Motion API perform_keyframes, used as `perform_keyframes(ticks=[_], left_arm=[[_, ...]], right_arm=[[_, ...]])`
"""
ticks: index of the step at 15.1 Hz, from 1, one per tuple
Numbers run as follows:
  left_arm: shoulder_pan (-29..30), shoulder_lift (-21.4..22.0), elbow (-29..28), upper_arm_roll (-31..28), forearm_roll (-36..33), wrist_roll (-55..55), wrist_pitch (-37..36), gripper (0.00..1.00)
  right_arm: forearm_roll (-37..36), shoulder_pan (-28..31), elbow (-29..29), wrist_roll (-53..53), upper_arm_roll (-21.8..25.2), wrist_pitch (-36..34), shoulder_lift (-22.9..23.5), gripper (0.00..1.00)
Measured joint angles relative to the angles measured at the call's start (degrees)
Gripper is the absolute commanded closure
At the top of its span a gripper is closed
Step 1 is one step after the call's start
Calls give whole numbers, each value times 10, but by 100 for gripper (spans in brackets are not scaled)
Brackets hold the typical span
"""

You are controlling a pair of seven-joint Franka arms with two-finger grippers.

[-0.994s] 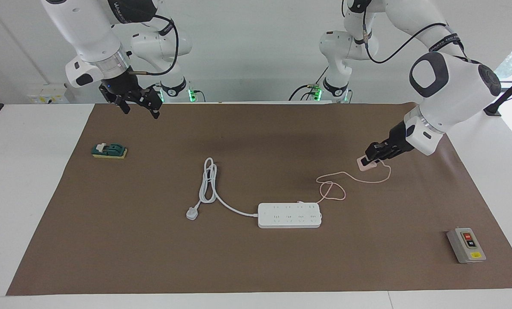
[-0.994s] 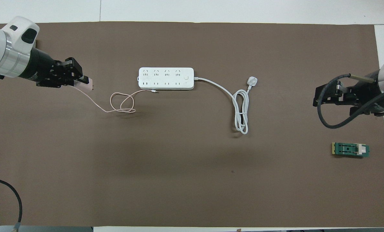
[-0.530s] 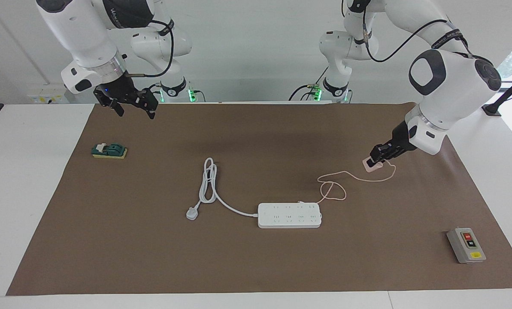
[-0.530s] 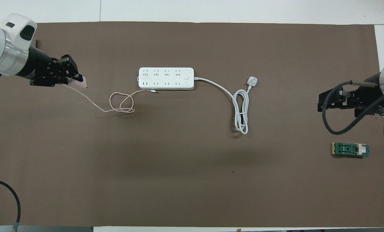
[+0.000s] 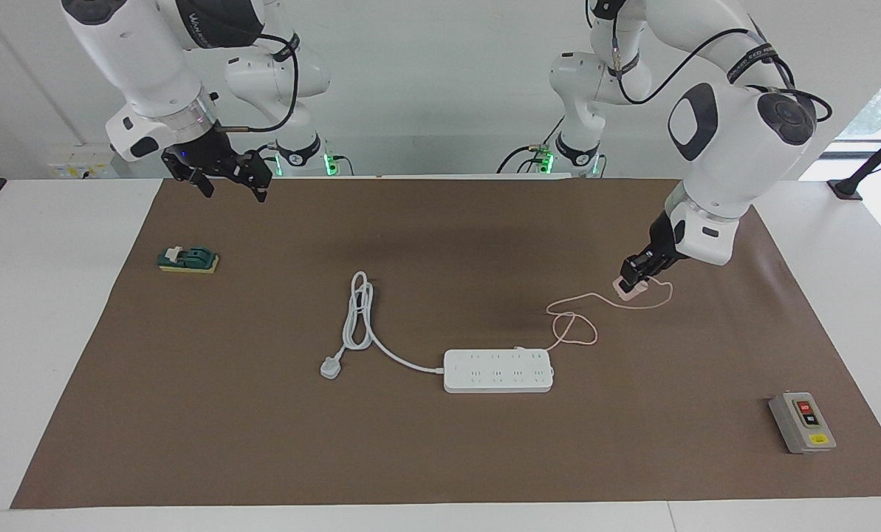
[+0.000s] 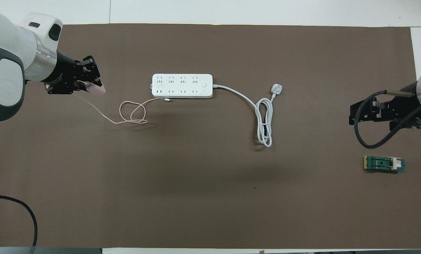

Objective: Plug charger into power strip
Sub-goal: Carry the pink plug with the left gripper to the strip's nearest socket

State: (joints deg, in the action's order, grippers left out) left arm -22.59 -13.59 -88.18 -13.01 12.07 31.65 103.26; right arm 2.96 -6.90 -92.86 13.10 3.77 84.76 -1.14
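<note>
The charger [image 5: 627,290] [image 6: 97,89], a small pale-pink cube, is pinched in my left gripper [image 5: 631,280] [image 6: 92,87], which is shut on it well above the mat toward the left arm's end. The cube does not touch the mat. Its thin pink cable [image 5: 574,326] [image 6: 132,113] loops across the mat, and its loose end lies beside the power strip [image 5: 498,370] [image 6: 182,85]. The strip is a long white bar lying flat, sockets up. My right gripper [image 5: 234,190] [image 6: 351,115] hangs open and holds nothing, over the mat's edge at the right arm's end.
The strip's thick white cord [image 5: 359,314] [image 6: 264,120] coils toward the right arm's end and ends in a white plug [image 5: 329,367] [image 6: 277,88]. A green and yellow block [image 5: 188,259] [image 6: 384,164] lies below the right gripper. A grey button box [image 5: 802,422] sits farthest from the robots.
The left arm's wrist has swung round, and the charger in its grip has shifted a little toward the strip. The right gripper has drawn back slightly, still open.
</note>
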Motion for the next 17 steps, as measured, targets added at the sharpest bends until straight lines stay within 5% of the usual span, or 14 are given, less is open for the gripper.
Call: perform_keyframes(ticks=[6, 11, 17], left_arm=[[-12, 0, 0, 0, -1, 86, 6, 100], [-12, -4, -4, -2, -6, 280, 13, 100], [-38, -65, 20, -1, -50, 489, 33, 100]], right_arm=[[0, 0, 0, 0, 0, 0, -3, 0], [0, 0, 0, 0, 0, 0, -4, 0], [0, 0, 0, 0, 0, 0, -4, 0]])
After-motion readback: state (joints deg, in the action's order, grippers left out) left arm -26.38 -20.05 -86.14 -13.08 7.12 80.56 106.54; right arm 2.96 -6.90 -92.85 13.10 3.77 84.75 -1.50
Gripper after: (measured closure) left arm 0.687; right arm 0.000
